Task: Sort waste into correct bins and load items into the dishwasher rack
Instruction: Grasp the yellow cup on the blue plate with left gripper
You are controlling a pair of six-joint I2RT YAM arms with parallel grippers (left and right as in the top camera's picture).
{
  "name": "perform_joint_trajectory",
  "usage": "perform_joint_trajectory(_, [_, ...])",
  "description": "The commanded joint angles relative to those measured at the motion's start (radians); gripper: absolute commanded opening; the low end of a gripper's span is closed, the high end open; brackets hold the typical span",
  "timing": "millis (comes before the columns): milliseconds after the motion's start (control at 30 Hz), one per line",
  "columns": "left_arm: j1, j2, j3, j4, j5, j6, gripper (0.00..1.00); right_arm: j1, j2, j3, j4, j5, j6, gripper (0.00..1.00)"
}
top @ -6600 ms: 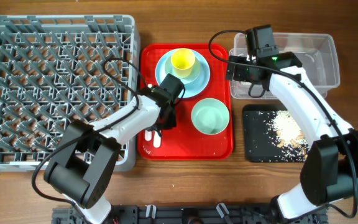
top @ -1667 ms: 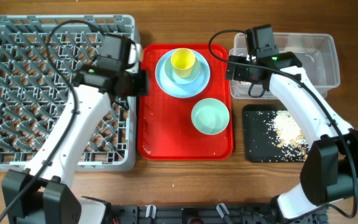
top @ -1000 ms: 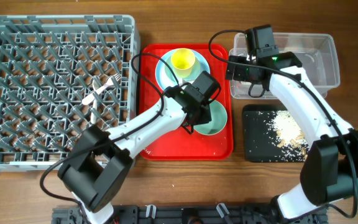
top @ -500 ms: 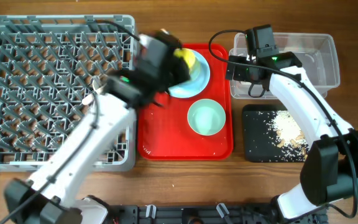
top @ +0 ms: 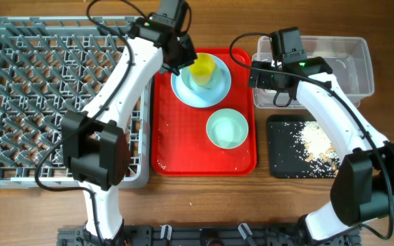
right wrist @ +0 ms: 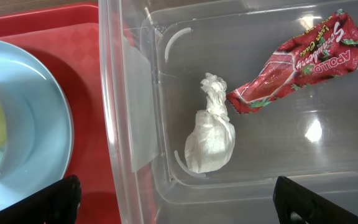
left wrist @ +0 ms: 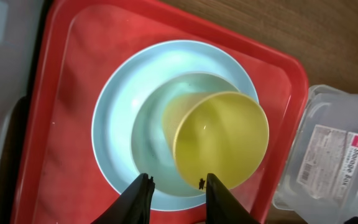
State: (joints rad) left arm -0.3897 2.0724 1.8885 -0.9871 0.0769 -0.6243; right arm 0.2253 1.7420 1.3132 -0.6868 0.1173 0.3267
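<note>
The small yellow cup [left wrist: 219, 140] stands in a pale blue bowl on the light blue plate [left wrist: 117, 124], which lies at the far end of the red serving tray [left wrist: 61, 93], its rim close to the tray's far lip. The left hand [left wrist: 178, 186] is at the cup's left rim, one finger over the mouth and the other outside the wall. The fingers are only narrowly apart, and a strip of bowl shows between the outer finger and the cup, so they are not clamped on it. At the tray's near end sits the pale green bowl [top: 228, 128], apart from the plate, with bare red tray around it and along the near lip. Off the tray's left edge, almost touching it, is the grey dishwasher rack [top: 46, 89]. Off the tray's right edge is the clear plastic tub [right wrist: 129, 93], holding a crumpled white tissue [right wrist: 211, 140] and a red foil wrapper [right wrist: 297, 59], which lie beside each other. The right hand [right wrist: 182, 202] hangs over the tub, spread wide and holding nothing. Also right of the tray, nearer than the tub, the black tray [top: 279, 147] holds pale rice-like scraps [top: 317, 143] on the wooden counter [top: 204, 198].
</note>
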Motion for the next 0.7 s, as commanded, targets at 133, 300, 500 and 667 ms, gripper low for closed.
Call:
perform_joint_trajectory(133, [-0.071, 0.108, 0.015, 0.026, -0.121, 0.018, 0.28, -0.004, 0.011, 0.003, 0.002, 0.017, -0.011, 1.00])
perform_joint_trajectory(300, [-0.069, 0.110, 0.013, 0.029, -0.124, 0.018, 0.22, -0.004, 0.011, 0.003, 0.002, 0.017, -0.012, 1.00])
perform_joint_trajectory(500, [-0.067, 0.114, 0.013, 0.029, -0.154, 0.018, 0.16, -0.004, 0.011, 0.003, 0.002, 0.017, -0.011, 1.00])
perform_joint_trajectory(667, [-0.067, 0.114, 0.013, 0.029, -0.154, 0.018, 0.04, -0.004, 0.011, 0.003, 0.002, 0.017, -0.012, 1.00])
